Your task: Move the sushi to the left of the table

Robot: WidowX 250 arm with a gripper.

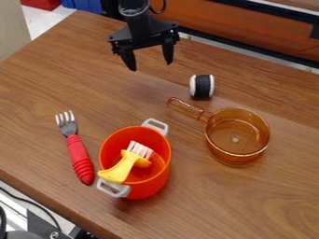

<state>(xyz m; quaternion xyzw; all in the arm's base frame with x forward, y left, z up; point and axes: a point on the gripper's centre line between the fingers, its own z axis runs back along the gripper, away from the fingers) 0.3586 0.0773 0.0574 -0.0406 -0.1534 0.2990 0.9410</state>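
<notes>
Table (pixel 280 200) brown, streaked with darker wood grain. At 12 o'clock, gripper (pixel 150 66) black. 1 o'clock: sushi (pixel 202 87), black band round the middle, white at both ends. Between 3 and 4: pan (pixel 237 151), see-through amber. 7 o'clock: pot (pixel 156 179) orange-red, handles pale grey; brush (pixel 122 169) yellow, bristles white. 8 o'clock: fork (pixel 78 154), grey metal tines, red handle.

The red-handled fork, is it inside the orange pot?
No, the fork lies on the table beside the pot.

Brown wood-grain table (pixel 285 212), pale floor (pixel 53 19), blue (pixel 88 5) and red objects (pixel 41 3) behind
</notes>
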